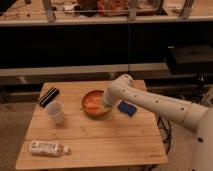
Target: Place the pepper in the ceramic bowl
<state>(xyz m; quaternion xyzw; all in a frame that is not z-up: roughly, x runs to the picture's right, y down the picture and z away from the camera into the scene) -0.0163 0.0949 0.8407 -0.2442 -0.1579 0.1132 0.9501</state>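
Note:
The ceramic bowl [95, 111] is round, orange-brown with a darker rim, and sits near the middle of the wooden table [100, 142]. A slender orange shape that looks like the pepper [91, 105] lies inside the bowl. My gripper [106, 104] hangs at the end of the white arm [150, 102], right over the bowl's right rim, close beside the pepper.
A translucent white plastic cup [56, 112] stands left of the bowl. A white labelled bottle [47, 148] lies near the front left edge. A black striped object [48, 96] lies at the back left. A blue object [127, 108] lies right of the bowl.

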